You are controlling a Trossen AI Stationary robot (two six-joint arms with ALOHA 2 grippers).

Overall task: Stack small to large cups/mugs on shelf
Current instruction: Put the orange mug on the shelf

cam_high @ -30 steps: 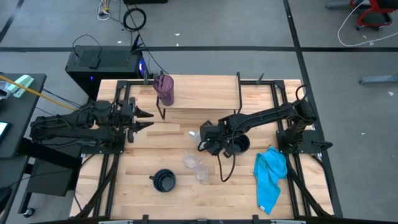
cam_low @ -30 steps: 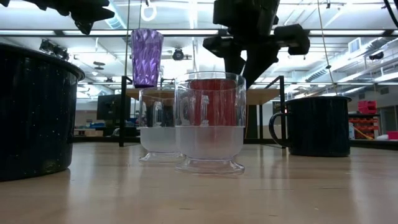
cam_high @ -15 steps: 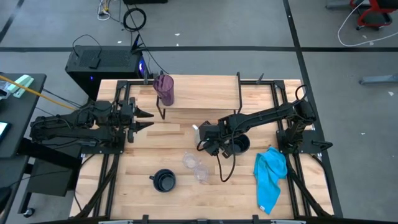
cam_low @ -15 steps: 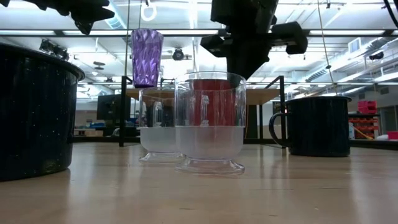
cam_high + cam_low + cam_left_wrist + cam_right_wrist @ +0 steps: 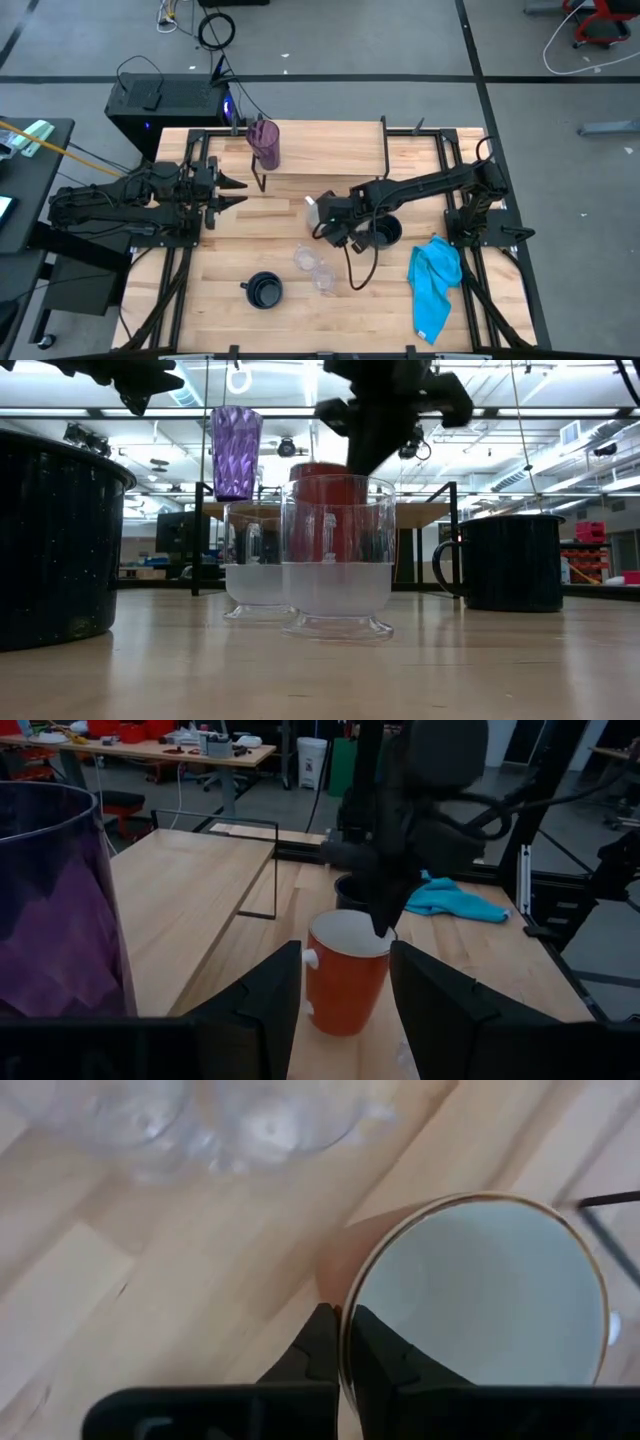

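Note:
An orange mug with a white inside (image 5: 345, 985) is at mid-table, and my right gripper (image 5: 322, 212) is shut on its rim. The mug also shows behind the clear cups in the low view (image 5: 325, 472). A purple tumbler (image 5: 265, 143) stands on the left end of the wood-topped shelf (image 5: 330, 152). Two clear cups (image 5: 304, 259) (image 5: 323, 277) stand side by side toward the near edge. One black mug (image 5: 264, 291) stands near the front, another (image 5: 383, 234) under the right arm. My left gripper (image 5: 238, 190) is open and empty at the table's left. My right gripper holds the orange mug by its rim (image 5: 352, 1295), one finger inside the mug and one outside. The fingers (image 5: 385, 920) come from above, pointing down. The mug stays mouth up below the gripper, slightly tilted.
A blue cloth (image 5: 435, 285) lies at the table's right front. The shelf's thin black legs (image 5: 272, 870) stand just beyond the orange mug. There is bare tabletop between the shelf and the clear cups.
My right gripper has moved up and toward the table's left edge, now shut on the orange mug's rim. The mug has risen with it and now shows above the clear cups' rims in the low view.

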